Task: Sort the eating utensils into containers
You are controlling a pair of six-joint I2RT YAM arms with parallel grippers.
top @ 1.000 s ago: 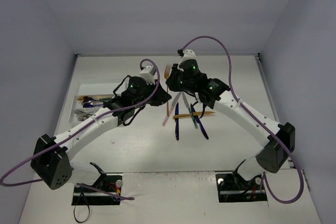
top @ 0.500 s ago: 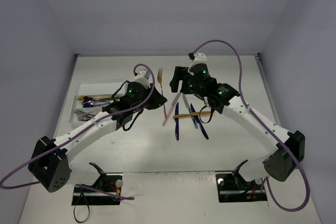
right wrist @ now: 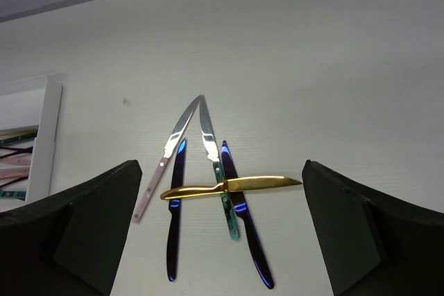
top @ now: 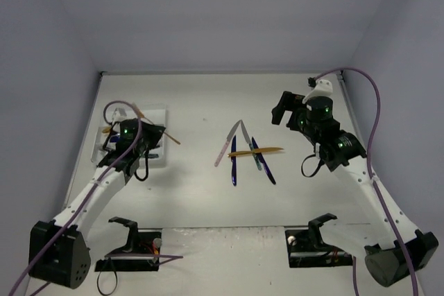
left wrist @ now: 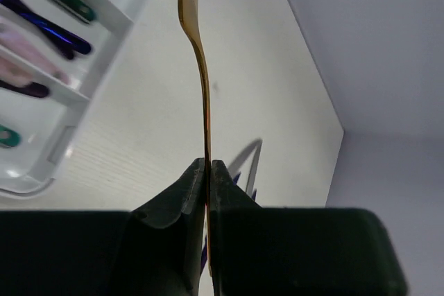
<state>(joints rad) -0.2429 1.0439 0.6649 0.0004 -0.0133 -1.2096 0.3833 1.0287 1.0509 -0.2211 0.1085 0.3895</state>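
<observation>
Pale grey walls enclose a white table (top: pixel 208 102) seen from above, with two robot arms reaching in from its near edge.

The left pincer (left wrist: pixel 208 171) is clenched on a gold utensil (left wrist: pixel 203 95). Its two dark fingers (left wrist: pixel 177 195) press flat against the handle. From the wrist camera the utensil is seen edge-on, a thin curved strip running straight out ahead of the fingertips, so its kind cannot be told. Down and to the left of this pincer lies the white cutlery tray (left wrist: pixel 111 29). Its ridged compartments hold teal, dark blue, pink and purple pieces. In the overhead view the pincer hangs at the tray's right edge, and the gold utensil slants out past it on both sides.

The right pincer (top: pixel 283 110) is released, its jaws spread wide and holding nothing. A cluster of knives lies on the table ahead of and below it, well apart from it and framed between its two fingers (right wrist: pixel 90 230) in the wrist view. A pink-handled knife (right wrist: pixel 166 164) and a teal-handled knife (right wrist: pixel 216 178) meet at their silver blade tips, making an upside-down V. Two dark blue knives (right wrist: pixel 173 227) lie alongside them. A gold knife (right wrist: pixel 232 185) lies crosswise on top of the teal-handled knife and both blue knives. Overhead, the cluster sits between the two pincers, nearer the right one.
</observation>
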